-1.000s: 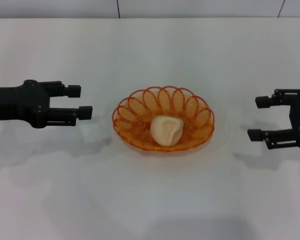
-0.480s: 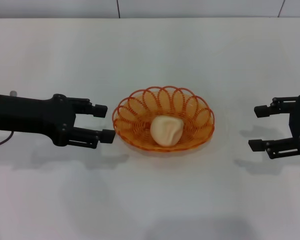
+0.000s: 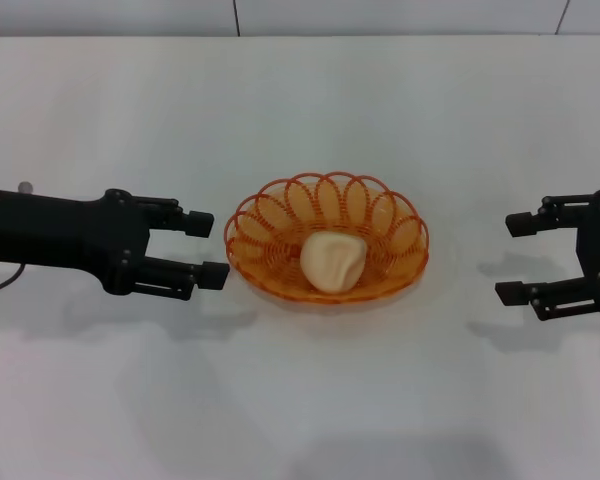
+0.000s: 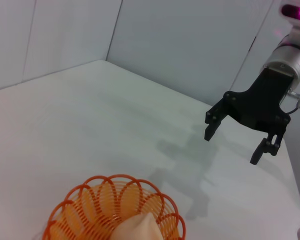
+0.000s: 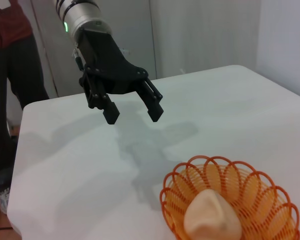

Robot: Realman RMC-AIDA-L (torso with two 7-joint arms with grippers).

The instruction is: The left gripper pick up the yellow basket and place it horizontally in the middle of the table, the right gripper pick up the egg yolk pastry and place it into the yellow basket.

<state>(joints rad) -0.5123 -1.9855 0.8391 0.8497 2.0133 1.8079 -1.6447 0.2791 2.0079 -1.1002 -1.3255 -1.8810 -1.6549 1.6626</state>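
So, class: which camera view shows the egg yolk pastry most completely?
The head view: the whole egg yolk pastry sits unobstructed inside the yellow basket. The right wrist view cuts off its lower edge; the left wrist view shows only its top.

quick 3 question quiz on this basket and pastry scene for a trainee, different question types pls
1. True or false: the egg yolk pastry lies inside the yellow basket.
2. Which gripper is nearer the basket? A) left gripper B) right gripper
3. Fill in: both grippers are ____, neither holding anything.

Key:
1. True; it rests on the basket floor.
2. A; its fingertips sit just beside the basket's rim, while the right gripper hangs well off to the other side over the table.
3. open
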